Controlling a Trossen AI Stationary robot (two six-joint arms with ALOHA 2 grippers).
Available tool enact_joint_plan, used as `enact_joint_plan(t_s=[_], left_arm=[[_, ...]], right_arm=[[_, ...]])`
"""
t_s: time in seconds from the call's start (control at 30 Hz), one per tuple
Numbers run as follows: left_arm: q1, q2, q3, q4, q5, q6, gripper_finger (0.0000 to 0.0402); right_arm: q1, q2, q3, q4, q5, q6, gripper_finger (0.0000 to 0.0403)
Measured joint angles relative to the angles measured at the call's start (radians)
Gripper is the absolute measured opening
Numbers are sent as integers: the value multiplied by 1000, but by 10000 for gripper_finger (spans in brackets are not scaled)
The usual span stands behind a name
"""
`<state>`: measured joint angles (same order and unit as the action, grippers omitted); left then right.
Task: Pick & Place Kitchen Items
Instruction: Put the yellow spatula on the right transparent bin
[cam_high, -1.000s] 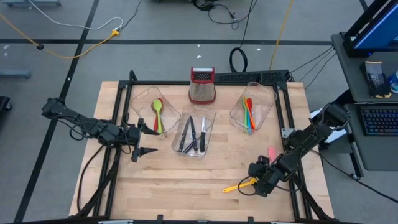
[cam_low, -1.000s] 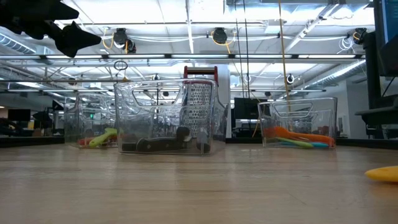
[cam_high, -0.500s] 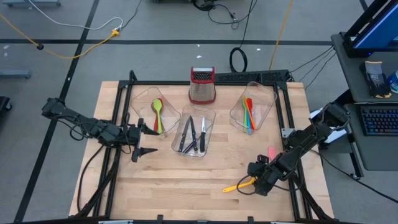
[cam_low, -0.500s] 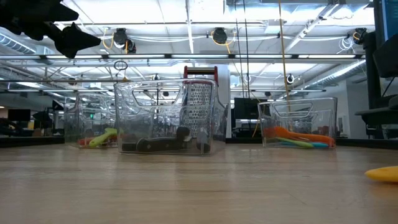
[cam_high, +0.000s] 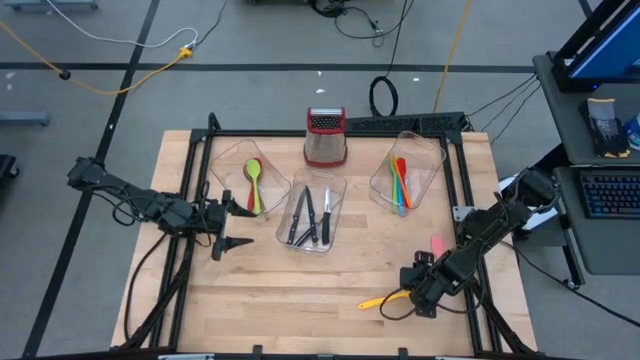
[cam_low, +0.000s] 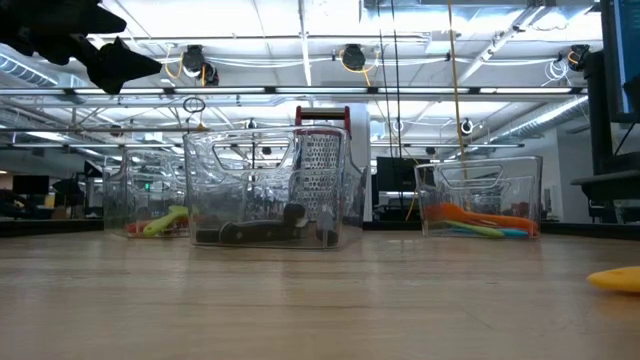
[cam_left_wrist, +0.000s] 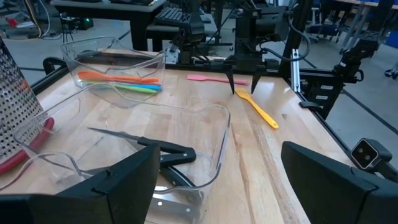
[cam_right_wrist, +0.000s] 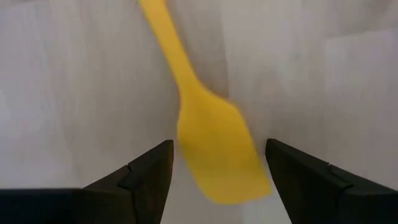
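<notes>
1. Pale wooden counter (cam_high: 300, 290) carried three clear plastic tubs, a grater and loose utensils.
2. Yellow flat-bladed plastic spatula (cam_high: 383, 298) lay on the counter near its front right corner, blade end toward the right arm. In the right wrist view the yellow spatula (cam_right_wrist: 211, 146) lay between the two dark fingers (cam_right_wrist: 143, 174), touched by neither as far as could be seen.
3. Right gripper (cam_high: 412, 292) sat low at the spatula's blade, fingers spread wide to either side of it and holding nothing.
4. Left gripper (cam_high: 232, 226) hung above the counter just in front of the left tub, fingers parted and empty; the left wrist view showed both fingers (cam_left_wrist: 124, 180) set well apart.
5. Pink flat spatula (cam_high: 437, 245) lay on the counter near the right edge, apart from the yellow one.
6. Left clear tub (cam_high: 228, 162) held a green spoon (cam_high: 255, 182) and a red spoon (cam_high: 250, 186) side by side.
7. Middle clear tub (cam_high: 338, 215) held black-handled steel knives (cam_high: 310, 218).
8. Right clear tub (cam_high: 432, 160) held a bundle of orange, red, green and blue long-handled utensils (cam_high: 400, 182).
9. Steel box grater with red top (cam_high: 325, 137) stood upright at the back of the counter, behind the middle tub.
</notes>
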<state>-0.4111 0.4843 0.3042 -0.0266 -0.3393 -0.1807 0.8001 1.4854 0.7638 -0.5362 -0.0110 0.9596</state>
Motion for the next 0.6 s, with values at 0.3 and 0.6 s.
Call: enact_joint_plan(t_s=[0.3, 0.6], left_arm=[[-17, 0, 0, -2, 6, -6, 340], [-25, 0, 0, -9, 6, -6, 340]], right_arm=[[15, 18, 23, -3, -39, 46, 249], [52, 90, 28, -10, -2, 132, 249]])
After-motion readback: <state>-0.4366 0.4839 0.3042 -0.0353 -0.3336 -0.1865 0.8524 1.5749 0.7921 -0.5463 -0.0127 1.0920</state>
